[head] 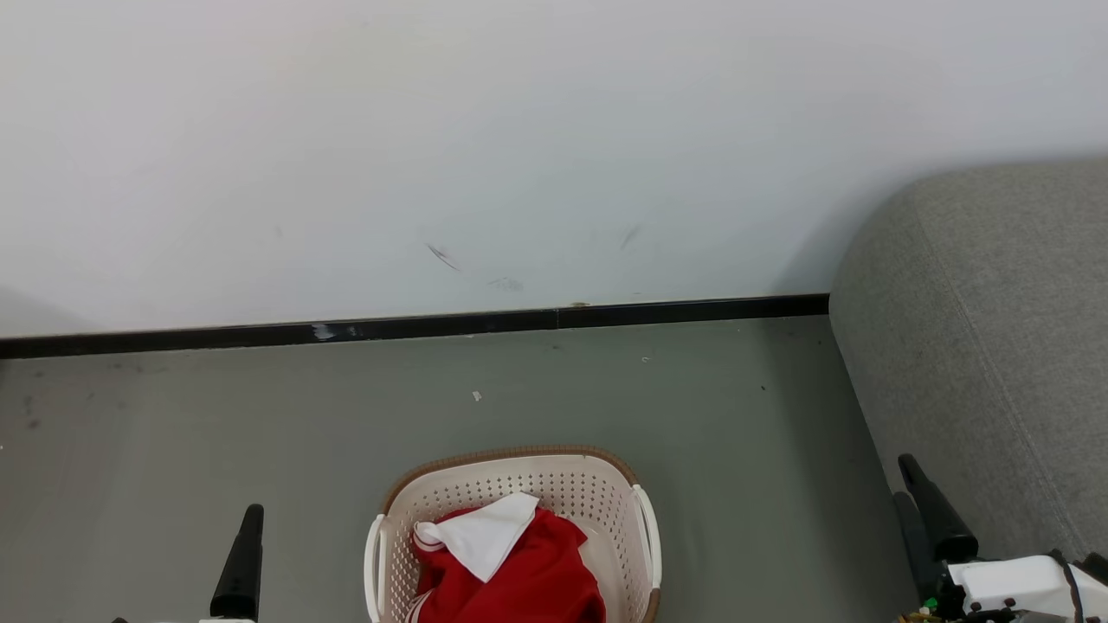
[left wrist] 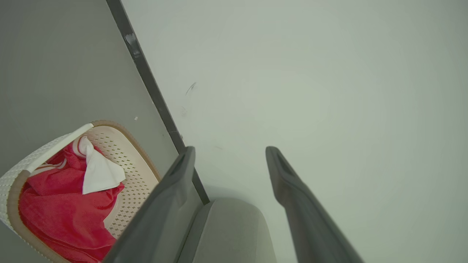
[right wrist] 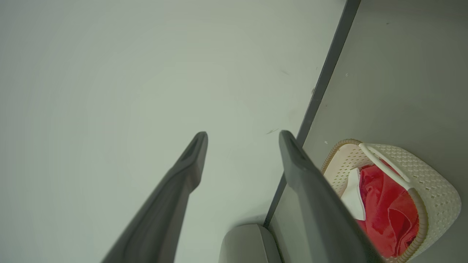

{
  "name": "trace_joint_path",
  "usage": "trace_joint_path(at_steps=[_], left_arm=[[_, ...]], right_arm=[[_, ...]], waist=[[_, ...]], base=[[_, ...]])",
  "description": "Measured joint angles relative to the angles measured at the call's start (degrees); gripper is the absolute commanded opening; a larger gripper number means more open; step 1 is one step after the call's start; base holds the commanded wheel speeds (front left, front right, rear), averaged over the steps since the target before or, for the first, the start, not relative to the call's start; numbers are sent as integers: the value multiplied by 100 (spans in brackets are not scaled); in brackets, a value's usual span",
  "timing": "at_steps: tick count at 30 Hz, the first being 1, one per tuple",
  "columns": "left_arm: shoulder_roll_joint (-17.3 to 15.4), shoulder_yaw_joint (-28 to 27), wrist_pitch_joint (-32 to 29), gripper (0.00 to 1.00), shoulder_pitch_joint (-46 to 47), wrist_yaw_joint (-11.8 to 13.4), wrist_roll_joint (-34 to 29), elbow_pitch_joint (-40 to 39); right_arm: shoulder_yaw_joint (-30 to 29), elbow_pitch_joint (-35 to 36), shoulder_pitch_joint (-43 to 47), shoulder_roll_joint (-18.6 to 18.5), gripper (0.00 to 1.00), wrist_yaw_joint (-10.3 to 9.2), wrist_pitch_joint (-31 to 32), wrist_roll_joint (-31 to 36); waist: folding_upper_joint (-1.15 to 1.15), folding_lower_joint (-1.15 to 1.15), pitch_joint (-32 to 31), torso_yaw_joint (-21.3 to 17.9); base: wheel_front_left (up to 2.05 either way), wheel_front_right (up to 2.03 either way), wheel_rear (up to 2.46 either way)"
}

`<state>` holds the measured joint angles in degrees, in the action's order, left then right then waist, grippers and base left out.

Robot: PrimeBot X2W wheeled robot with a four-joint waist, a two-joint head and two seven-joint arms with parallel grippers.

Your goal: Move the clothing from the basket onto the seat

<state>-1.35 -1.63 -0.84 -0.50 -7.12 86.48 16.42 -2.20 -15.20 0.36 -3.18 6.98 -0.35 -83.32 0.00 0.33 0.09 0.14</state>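
Note:
The cream basket [head: 511, 457] stands on the floor at the bottom centre of the head view. The red clothing [head: 528, 575] with a white panel lies bunched inside it. The grey seat [head: 978, 346] fills the right side. My left gripper [left wrist: 230, 149] is open and empty, and one of its fingers [head: 242, 562] rises left of the basket. My right gripper [head: 903, 478] is open and empty too, right of the basket and in front of the seat. The wrist views show the basket [left wrist: 139, 171] [right wrist: 431, 175] and the clothing [left wrist: 62, 208] [right wrist: 387, 212] off to the side.
A white wall with a black skirting board [head: 433, 327] runs behind the basket. Grey floor [head: 173, 433] spreads on both sides of the basket and between it and the seat.

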Motion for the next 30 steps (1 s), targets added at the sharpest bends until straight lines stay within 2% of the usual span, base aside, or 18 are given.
trace_joint_path(at_steps=[10, 16, 22, 30], left_arm=[[-201, 51, 214, 100, 0, 0, -603, -144], [-332, 123, 349, 100, -1, 0, -1136, -188], [-443, 185, 456, 100, -4, 18, -1662, -249], [-566, 215, 611, 100, -26, 92, -2518, -402]], right_arm=[[109, 274, -91, -76, 100, 0, -185, 917], [238, 442, -149, -151, 100, 0, -294, 1575], [499, 595, -199, -238, 100, 1, -388, 2270], [826, 735, -206, -338, 100, 2, -558, 3181]], waist=[[0, 50, -68, 27], [0, 65, -111, 44], [0, 65, -140, 49], [0, 30, -134, 36]], base=[[0, 0, 0], [0, 0, 0], [0, 0, 0], [0, 0, 0]])
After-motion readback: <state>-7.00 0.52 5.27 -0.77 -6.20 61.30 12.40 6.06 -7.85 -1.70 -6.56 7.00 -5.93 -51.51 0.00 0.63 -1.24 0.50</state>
